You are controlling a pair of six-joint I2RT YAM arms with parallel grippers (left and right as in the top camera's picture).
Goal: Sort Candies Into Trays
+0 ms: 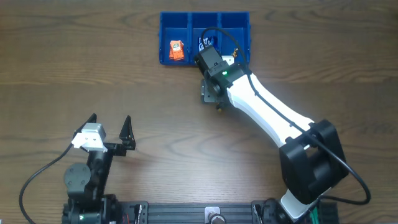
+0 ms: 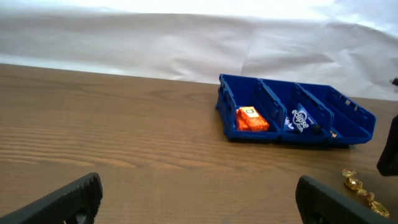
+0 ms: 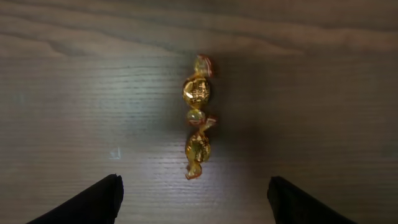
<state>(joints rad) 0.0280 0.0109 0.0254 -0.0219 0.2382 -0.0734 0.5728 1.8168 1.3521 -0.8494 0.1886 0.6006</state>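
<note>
Readable text: "eclipse" on the blue packet — print on gold candies [image 3: 198, 91] illegible.

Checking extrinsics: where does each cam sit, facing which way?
Top: fixed overhead, looking down on table; both arms show, left tool open.
Left wrist: low on left arm, looking across at blue tray; own fingers show.
Right wrist: looking straight down on gold candies; right tool open.
Shared: top and left wrist both see the orange candy in the tray.

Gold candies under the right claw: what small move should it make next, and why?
Probably lower straight down. The right gripper hangs open above the gold candies, which lie in a row on the table between its fingers, not yet gripped; descending would let it close on one.
</note>
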